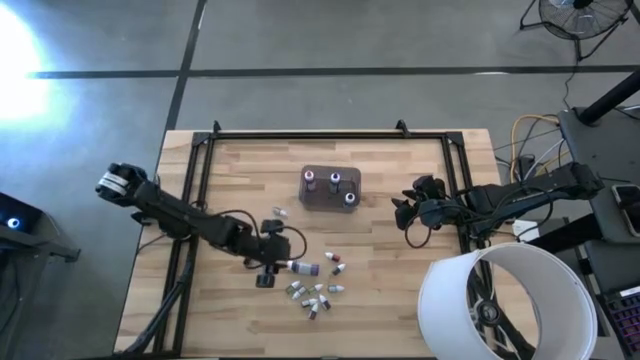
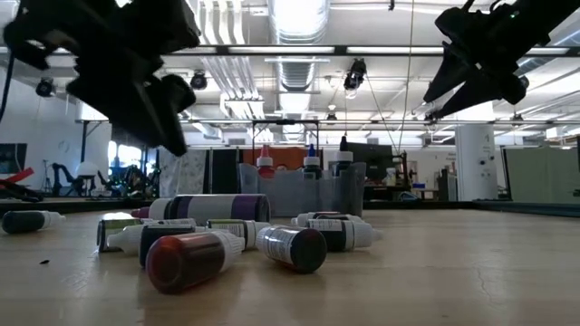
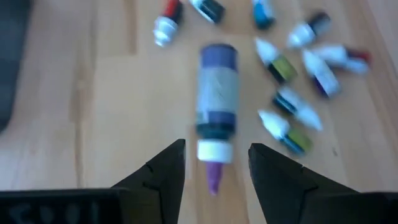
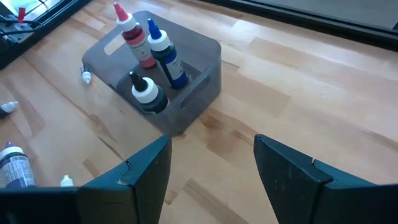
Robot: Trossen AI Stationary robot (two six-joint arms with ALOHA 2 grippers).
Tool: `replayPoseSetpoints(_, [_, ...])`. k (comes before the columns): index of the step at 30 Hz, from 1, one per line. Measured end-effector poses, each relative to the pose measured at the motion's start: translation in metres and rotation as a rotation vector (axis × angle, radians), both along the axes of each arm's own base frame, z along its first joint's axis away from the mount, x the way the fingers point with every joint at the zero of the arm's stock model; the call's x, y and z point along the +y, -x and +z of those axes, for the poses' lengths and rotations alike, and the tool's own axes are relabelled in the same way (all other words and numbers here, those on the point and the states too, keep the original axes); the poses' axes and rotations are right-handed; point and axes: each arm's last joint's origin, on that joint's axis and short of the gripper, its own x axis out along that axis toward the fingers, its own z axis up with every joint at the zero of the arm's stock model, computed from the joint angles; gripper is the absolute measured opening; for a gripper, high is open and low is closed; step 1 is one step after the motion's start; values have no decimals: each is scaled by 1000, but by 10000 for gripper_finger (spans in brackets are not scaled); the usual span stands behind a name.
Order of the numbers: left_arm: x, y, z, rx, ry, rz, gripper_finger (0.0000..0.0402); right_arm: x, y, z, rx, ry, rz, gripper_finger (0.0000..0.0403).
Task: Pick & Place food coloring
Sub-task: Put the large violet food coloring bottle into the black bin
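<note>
A finger-length purple food coloring bottle [image 3: 216, 93] lies on its side on the wooden table, its purple tip [image 3: 213, 176] toward my left gripper [image 3: 216, 146]. That gripper is open and hovers above the tip end, one finger on each side, clear of the bottles in the low view [image 2: 168, 127]. Several tiny bottles [image 1: 315, 293] lie scattered close by. Three bottles, red [image 4: 134, 40], blue [image 4: 165, 53] and dark [image 4: 146, 93], stand upright in the grey tub [image 1: 318, 196]. My right gripper [image 1: 403, 212] hangs open in the air, right of the tub.
A lone tiny bottle [image 1: 280, 212] lies left of the tub. A black frame [image 1: 330, 136] runs along the table's far, left and right edges. A white cylinder [image 1: 505, 300] stands at the near right corner. Bare wood lies between the tub and the scattered bottles.
</note>
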Motion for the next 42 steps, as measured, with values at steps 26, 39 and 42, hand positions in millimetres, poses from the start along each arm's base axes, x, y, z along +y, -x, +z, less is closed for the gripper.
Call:
replayPoseSetpoints(26, [-7, -20, -48, 92, 46, 53, 152, 0, 0, 0, -5, -2, -1, 221])
replayPoseSetpoints(39, [-8, -20, -52, 122, 57, 45, 108, 0, 0, 0, -1, -1, 0, 221])
replayPoseSetpoints(42, [-8, -24, -47, 108, 71, 58, 85, 0, 0, 0, 0, -1, 1, 221])
